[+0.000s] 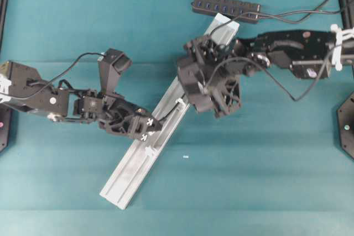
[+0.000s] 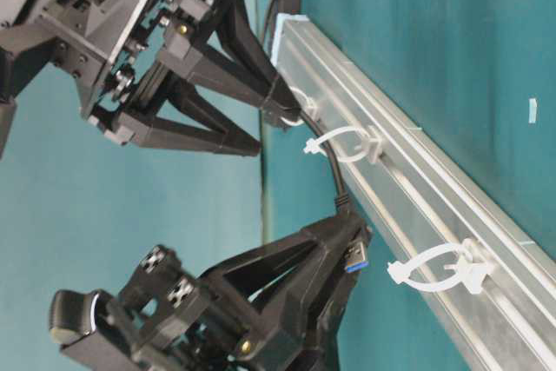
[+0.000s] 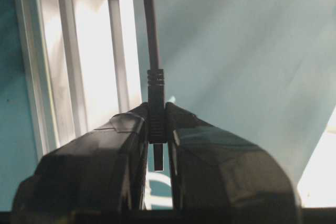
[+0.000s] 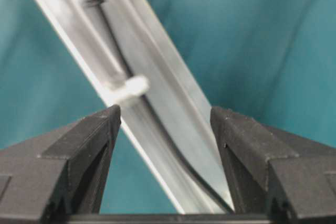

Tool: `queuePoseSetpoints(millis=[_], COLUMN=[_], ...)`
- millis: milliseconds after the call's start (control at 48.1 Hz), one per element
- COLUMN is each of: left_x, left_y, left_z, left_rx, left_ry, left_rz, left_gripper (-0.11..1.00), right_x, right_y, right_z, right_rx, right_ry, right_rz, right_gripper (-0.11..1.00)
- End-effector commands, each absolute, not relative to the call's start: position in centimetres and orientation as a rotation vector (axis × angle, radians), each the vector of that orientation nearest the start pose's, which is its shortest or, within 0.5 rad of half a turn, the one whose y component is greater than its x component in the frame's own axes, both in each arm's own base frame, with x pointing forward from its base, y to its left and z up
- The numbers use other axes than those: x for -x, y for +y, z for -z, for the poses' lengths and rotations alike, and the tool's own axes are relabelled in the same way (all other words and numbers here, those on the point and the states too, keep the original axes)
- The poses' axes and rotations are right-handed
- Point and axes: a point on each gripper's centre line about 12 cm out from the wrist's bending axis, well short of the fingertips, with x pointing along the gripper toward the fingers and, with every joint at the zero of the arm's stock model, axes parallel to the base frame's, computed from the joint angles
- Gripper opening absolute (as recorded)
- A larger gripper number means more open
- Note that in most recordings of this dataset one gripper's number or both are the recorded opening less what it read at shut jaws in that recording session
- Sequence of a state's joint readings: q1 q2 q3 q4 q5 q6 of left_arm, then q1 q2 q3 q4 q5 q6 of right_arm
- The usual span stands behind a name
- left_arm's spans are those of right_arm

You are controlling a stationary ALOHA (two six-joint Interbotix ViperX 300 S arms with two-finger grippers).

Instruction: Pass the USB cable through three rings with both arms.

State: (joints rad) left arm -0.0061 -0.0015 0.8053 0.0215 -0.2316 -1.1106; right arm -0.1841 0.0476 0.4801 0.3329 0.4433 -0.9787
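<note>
Beside the rail (image 1: 145, 153), L pincer (image 3: 157, 140) is clenched on the cable (image 3: 152, 40) plug, past the mid ring (image 2: 343, 141), lined up for the last ring (image 2: 434, 271). R pincer (image 4: 165, 145) is released above the rail, prob. to regrasp.

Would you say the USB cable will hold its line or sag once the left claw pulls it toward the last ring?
Probably floppy: the USB cable bends between the middle ring and the left claw. Its plug looks rigid and seems firmly pinched. The open right claw gives no support, so slack may sag.
</note>
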Motion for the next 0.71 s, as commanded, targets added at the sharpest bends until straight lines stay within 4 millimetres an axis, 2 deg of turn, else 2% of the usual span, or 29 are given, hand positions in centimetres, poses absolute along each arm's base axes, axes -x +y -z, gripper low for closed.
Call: queuePoseSetpoints(millis=[0,187,478,686], left_x=[-36.6,-36.6,-36.6,-36.6], left_y=[-0.7,-0.8,-1.0,-0.9], left_z=[-17.5,-18.4,-18.3,-18.3], left_rx=[1.059,1.062,1.057,1.057], left_ry=[0.460,0.442,0.462,0.462], left_rz=[-0.248,-0.236,-0.243,-0.245], left_gripper=[0.10,0.10,0.10,0.10], right_x=[-40.1,-40.4,-40.8,-42.2], right_y=[-4.7,-3.6,-3.3,-2.7], right_z=[-18.1,-18.1,-18.0,-17.4], right_rx=[0.484,0.497,0.503,0.513], right_ry=[0.891,0.885,0.880,0.877], right_rz=[-0.292,-0.316,-0.324,-0.339], right_gripper=[0.80,0.80,0.80,0.79])
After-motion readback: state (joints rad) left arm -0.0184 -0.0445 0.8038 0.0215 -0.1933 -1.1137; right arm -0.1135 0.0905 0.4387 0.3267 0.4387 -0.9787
